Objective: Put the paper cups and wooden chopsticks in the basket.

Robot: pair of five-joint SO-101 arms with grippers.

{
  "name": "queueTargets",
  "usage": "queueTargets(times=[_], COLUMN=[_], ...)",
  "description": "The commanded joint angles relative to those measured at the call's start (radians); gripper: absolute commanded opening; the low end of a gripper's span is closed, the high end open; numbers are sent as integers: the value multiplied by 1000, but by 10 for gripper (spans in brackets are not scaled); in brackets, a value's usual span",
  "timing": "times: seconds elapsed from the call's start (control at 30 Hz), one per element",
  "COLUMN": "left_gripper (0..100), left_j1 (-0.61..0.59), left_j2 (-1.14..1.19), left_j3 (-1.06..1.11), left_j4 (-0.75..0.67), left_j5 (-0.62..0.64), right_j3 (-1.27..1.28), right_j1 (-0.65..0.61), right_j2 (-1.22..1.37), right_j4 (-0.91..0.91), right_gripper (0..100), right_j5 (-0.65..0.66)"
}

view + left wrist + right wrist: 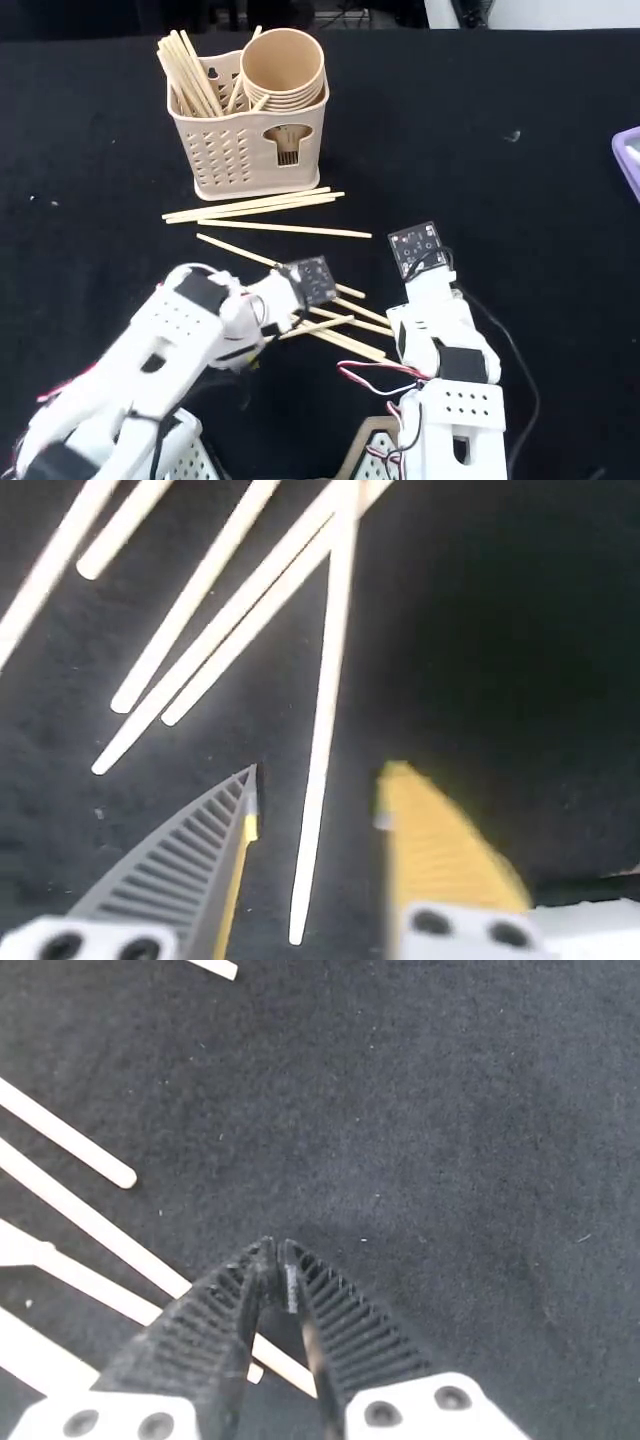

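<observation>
**Booth:** What was in the left claw?

**Me:** One chopstick (pixel 325 680) ran right up the gap of my left claw (pixel 322 772). The jaws were spread, there was space on both sides, and nothing was pinched! Five more chopsticks (pixel 190 605) fanned out on the table just beyond it, so I counted six there.

**Booth:** And the right?

**Me:** My right claw (pixel 274 1252) had its tips pressed together and held nothing. It hung low over the table, and six chopstick lengths (pixel 90 1216) lay beside it, two of them passing beneath the fingers.

**Booth:** The basket?

**Me:** One basket (pixel 235 165) stood upright, well apart from both claws. One nested stack of paper cups (pixel 283 62) sat in one compartment, its rims too tight to count. A bundle of chopsticks (pixel 190 75) leaned in the other.

**Booth:** And between?

**Me:** Loose chopsticks (pixel 260 205) lay just in front of the basket, packed so tightly that I couldn't split the count. One longer stick (pixel 240 250) slanted from there toward my left wrist, across the black table (pixel 540 260).
</observation>
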Motion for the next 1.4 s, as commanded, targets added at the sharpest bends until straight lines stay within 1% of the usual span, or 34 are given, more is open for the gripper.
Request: queueTargets(times=[0.0, 0.13, 0.2, 0.27, 0.37, 0.43, 0.5, 0.53, 0.63, 0.73, 0.8, 0.93, 1.1, 1.27, 1.37], left_gripper=[320, 321, 321, 321, 321, 321, 321, 321, 321, 321, 321, 321, 321, 321, 321], left_j1=[-59, -205, -292, -392, -575, -685, -788, -837, -970, -1090, -1155, -1221, -1221, -1221, -1221], left_j2=[118, 109, 63, -2, -109, -169, -210, -227, -273, -302, -316, -318, -318, -311, -311], left_j3=[-133, -219, -252, -266, -242, -170, -73, -15, 160, 278, 323, 344, 344, 351, 351], left_j4=[32, 160, 233, 267, 273, 265, 209, 158, 0, -103, -143, -167, -173, -173, -172], left_j5=[32, 29, 26, 26, 34, 49, 74, 91, 157, 199, 235, 330, 382, 384, 385], right_j3=[-10, -8, -8, -28, -134, -236, -331, -372, -430, -409, -383, -386, -426, -432, -432], right_j1=[8, 0, -2, -2, -11, -60, -133, -186, -390, -597, -671, -746, -853, -868, -867], right_j2=[-15, -15, -15, -15, -7, -4, -4, -4, 2, 73, 160, 377, 573, 723, 814], right_j4=[-20, -15, -14, -11, 94, 206, 305, 345, 422, 404, 321, 169, 95, -28, -58], right_gripper=[12, 12, 12, 22, 108, 149, 135, 125, 116, 116, 116, 117, 118, 118, 113], right_j5=[2, 8, 9, 15, 103, 178, 235, 239, 238, 215, 183, 175, 178, 178, 215])
